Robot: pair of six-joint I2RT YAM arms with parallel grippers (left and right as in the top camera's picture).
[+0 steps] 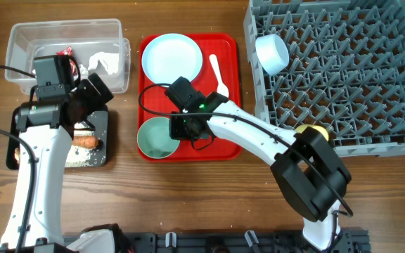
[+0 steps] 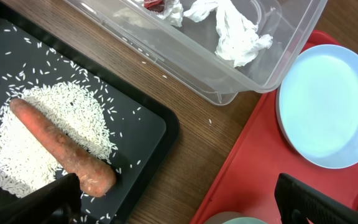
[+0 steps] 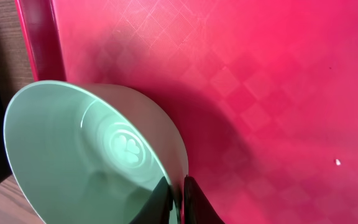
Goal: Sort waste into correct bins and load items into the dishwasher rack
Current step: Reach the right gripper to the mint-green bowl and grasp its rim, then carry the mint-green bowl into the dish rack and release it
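My right gripper is shut on the rim of a pale green bowl, one finger inside and one outside, at the front left of the red tray. My left gripper hangs open and holds nothing, above the gap between the black tray and the red tray. A carrot lies on rice in the black tray. Tissue and a red wrapper lie in the clear tub. The plate and spoon lie on the red tray.
The grey rack fills the right side, with a second bowl on its far-left pegs and a yellow cup at its front edge. The tub and black tray stand at the left, close beside the red tray.
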